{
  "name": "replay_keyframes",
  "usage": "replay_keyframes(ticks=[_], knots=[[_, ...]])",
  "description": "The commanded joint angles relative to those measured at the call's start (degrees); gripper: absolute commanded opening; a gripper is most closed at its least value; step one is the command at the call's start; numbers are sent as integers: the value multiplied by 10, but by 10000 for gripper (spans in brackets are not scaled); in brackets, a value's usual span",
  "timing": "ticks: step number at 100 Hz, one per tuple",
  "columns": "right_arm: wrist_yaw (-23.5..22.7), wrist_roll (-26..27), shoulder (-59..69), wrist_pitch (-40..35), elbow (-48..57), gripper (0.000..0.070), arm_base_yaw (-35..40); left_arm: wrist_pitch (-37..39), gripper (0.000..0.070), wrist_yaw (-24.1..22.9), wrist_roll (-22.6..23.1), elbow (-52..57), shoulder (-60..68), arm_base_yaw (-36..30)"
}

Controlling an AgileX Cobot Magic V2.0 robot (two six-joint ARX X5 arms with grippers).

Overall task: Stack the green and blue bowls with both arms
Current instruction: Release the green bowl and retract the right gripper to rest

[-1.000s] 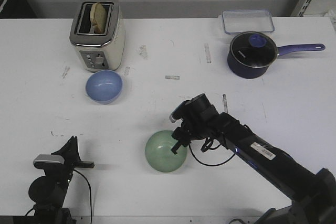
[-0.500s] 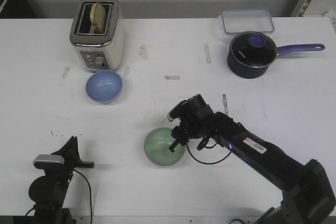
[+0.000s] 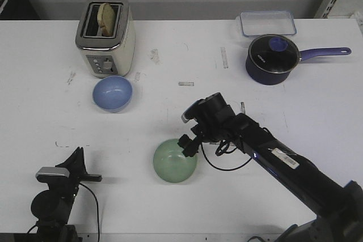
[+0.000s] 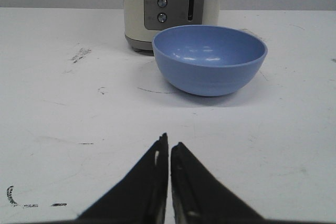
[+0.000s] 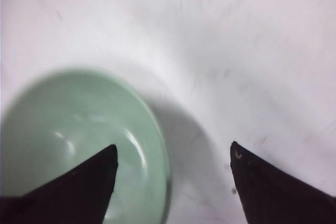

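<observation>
- Right hand (image 3: 187, 145) spread wide, straddling the far-right rim of the green bowl (image 3: 174, 161); in the right wrist view one finger (image 5: 79, 182) sits over the bowl's inside and the other outside over bare counter, with the rim between them. We cannot tell whether either finger touches the rim.
- Left hand (image 4: 169, 153) pinched narrow, tips almost together, holding nothing. It is parked low at the front-left of the counter (image 3: 51, 123), pointing toward the blue bowl (image 3: 112, 93).
- Green bowl sits upright at front-centre of the counter and looks empty. Blue bowl sits upright just in front of the toaster (image 3: 105, 26), well apart from the green one, also empty as far as the left wrist view shows.
- Key relation, in our judgement: the green bowl's rim lies directly between the right fingers, so the coming move turns on closing across the wall. The bowls are round, so no long axis matters.
- Right arm is nearer the green bowl; left arm is nearer the blue bowl, which lies straight ahead of its tips.
- Toaster holds a slice of bread (image 3: 106, 12). Lidded saucepan (image 3: 272, 58) and a clear box (image 3: 267, 22) stand at the far right, away from both bowls.
- We judge the stacking as not yet done.
</observation>
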Motion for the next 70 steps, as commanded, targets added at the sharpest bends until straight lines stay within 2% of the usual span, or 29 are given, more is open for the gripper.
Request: replay_keyframes(ticks=[1, 7, 12, 21, 26, 37, 48, 70], knots=[[-2, 2, -18, 6, 26, 470, -7, 6, 1, 1, -1, -12, 0, 0], [0, 2, -38, 9, 36, 430, -25, 6, 1, 2, -1, -12, 0, 0], [3, 2, -56, 10, 40, 347, -43, 6, 1, 1, -1, -12, 0, 0], [16, 2, -88, 10, 40, 108, -88, 6, 1, 1, -1, -12, 0, 0], [36, 0, -102, 3, 40, 4, -116, 6, 1, 2, -1, -12, 0, 0], [82, -7, -125, -24, 37, 0, -189, 6, 1, 1, -1, -12, 0, 0], [93, -7, -153, -27, 0, 0, -257, 6, 1, 2, -2, -12, 0, 0], [96, -5, -279, 37, -201, 0, -359, 6, 1, 1, -1, -12, 0, 0]])
